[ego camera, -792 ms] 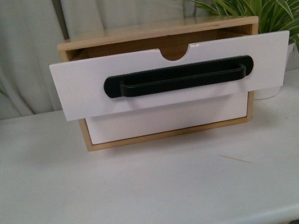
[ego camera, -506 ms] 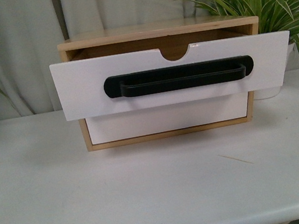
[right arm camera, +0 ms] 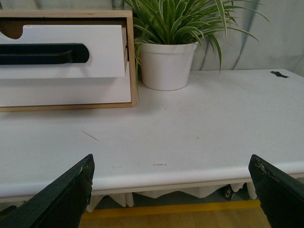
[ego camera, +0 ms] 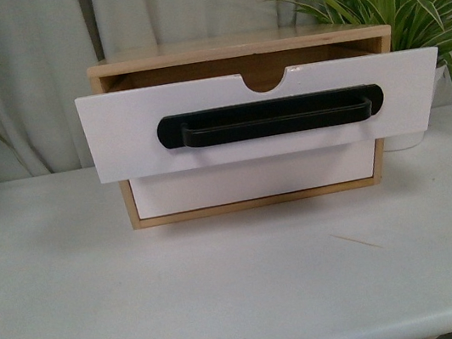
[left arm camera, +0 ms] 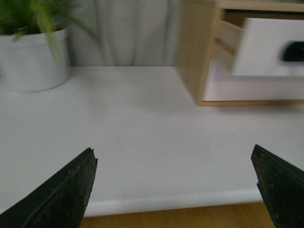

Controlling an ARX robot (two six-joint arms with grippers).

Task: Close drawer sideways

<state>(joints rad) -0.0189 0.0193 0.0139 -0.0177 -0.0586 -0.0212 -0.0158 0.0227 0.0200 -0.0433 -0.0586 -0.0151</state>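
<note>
The drawer (ego camera: 126, 138) has a wide white front, a long black bar handle (ego camera: 274, 117) and a semicircular notch in its top edge. It stands pulled out of the light-wood cabinet (ego camera: 237, 48) in the front view, above a plain white drawer front (ego camera: 253, 178). It also shows in the left wrist view (left arm camera: 266, 52) and the right wrist view (right arm camera: 102, 52). My left gripper (left arm camera: 173, 166) is open and empty, back at the table's front edge. My right gripper (right arm camera: 172, 173) is open and empty, also at the front edge. Neither arm shows in the front view.
The cabinet stands on a white table (ego camera: 245, 287). A potted plant in a white pot (right arm camera: 166, 64) stands right of the cabinet. Another white pot (left arm camera: 33, 59) stands to the cabinet's left. A thin stick (ego camera: 356, 241) lies on the table. Grey curtains hang behind.
</note>
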